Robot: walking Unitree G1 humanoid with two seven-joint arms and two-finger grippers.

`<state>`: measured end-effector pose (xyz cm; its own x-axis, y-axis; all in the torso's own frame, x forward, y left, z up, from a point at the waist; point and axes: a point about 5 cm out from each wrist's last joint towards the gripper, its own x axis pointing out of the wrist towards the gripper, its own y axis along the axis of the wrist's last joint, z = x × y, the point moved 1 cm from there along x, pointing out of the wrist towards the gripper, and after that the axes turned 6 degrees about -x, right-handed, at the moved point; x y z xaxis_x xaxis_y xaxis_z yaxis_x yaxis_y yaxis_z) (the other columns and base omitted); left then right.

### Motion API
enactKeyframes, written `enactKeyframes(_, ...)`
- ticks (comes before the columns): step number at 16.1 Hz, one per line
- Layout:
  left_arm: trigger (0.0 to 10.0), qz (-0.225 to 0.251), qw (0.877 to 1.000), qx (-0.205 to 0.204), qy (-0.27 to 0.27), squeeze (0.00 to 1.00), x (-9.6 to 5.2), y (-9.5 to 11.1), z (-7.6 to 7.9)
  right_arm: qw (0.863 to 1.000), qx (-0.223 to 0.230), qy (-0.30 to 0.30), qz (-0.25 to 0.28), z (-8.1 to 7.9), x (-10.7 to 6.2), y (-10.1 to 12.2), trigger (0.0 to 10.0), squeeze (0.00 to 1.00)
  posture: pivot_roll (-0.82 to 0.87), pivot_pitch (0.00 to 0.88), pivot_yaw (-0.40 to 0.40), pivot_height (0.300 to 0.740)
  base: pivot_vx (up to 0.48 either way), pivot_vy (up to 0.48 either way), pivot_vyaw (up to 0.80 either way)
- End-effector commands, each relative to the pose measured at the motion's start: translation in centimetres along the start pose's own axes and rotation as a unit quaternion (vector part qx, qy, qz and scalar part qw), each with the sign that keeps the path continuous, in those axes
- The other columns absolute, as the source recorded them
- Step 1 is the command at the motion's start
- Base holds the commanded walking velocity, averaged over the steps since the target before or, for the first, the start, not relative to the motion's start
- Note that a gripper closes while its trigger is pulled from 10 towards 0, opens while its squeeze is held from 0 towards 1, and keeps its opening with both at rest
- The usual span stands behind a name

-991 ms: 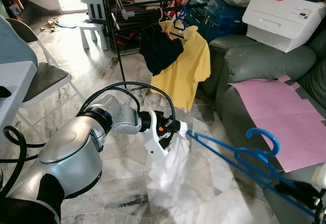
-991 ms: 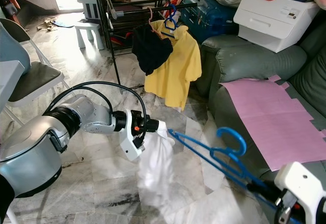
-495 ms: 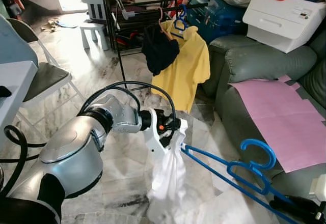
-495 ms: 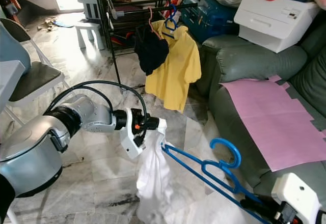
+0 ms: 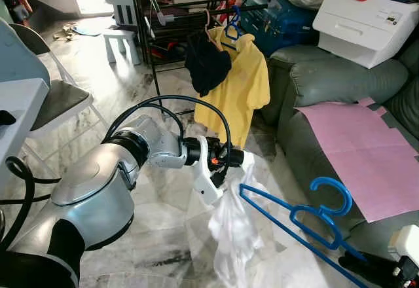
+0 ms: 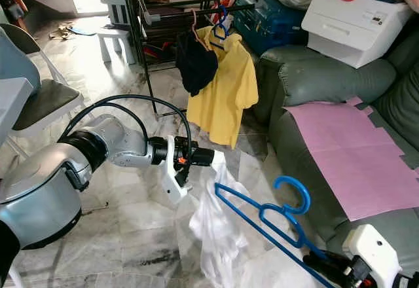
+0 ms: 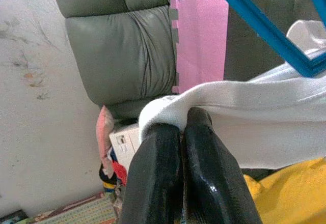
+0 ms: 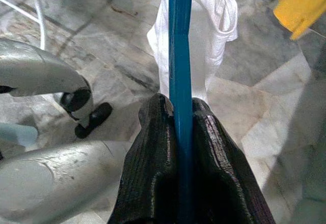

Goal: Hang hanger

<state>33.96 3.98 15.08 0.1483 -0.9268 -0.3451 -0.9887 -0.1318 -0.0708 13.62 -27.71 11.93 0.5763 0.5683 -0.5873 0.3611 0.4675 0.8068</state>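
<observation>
- Currently, a blue hanger (image 5: pixel 294 213) lies at a slant across the lower right of the left eye view, its hook curled up near the middle right and one pointed shoulder reaching toward the frame's centre.
- At the bottom right corner, the right gripper (image 8: pixel 175 132) has its two black fingers closed tight on the hanger's straight bar, as the right wrist view shows clearly.
- Just left of the hanger's near shoulder hangs a white garment (image 5: pixel 232 229), bunched and drooping toward the floor at lower centre.
- The left gripper (image 7: pixel 181 127) pinches a fold of that white cloth between closed fingers, holding it up at the frame's centre; the silver left arm fills the lower left.
- The hanger's shoulder touches or sits just beside the cloth, but whether it is inside the neck opening cannot be told.
- At top centre stands a black drying rack (image 5: pixel 177 13), with a yellow shirt (image 5: pixel 236 91) and a dark garment (image 5: pixel 206 62) already hung from it.
- By my judgement the task is at an early-to-middle stage: both items are gripped, while dressing the hanger and hooking it on the rack remain.
</observation>
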Motion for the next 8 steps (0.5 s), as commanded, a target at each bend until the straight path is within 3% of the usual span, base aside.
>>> enactKeyframes(1,10.0,0.013,0.999,0.011,0.037,0.00,0.1,-0.2,-2.0,1.000,0.002,-0.012,-0.002,0.2,0.4,-0.4,10.0,0.00,-0.05,0.000,0.028,0.740,0.000,0.000,0.00)
enactKeyframes(5,10.0,0.053,0.995,-0.009,0.079,0.00,0.1,0.7,-3.1,0.993,0.052,-0.110,-0.003,2.1,2.0,-2.3,10.0,0.00,-0.04,0.000,0.025,0.740,0.000,0.000,0.00)
enactKeyframes(8,10.0,0.058,0.995,-0.011,0.086,0.00,0.1,0.8,-3.3,0.990,0.066,-0.123,0.003,2.3,2.3,-2.4,10.0,0.00,-0.04,0.000,0.025,0.740,0.000,0.000,0.00)
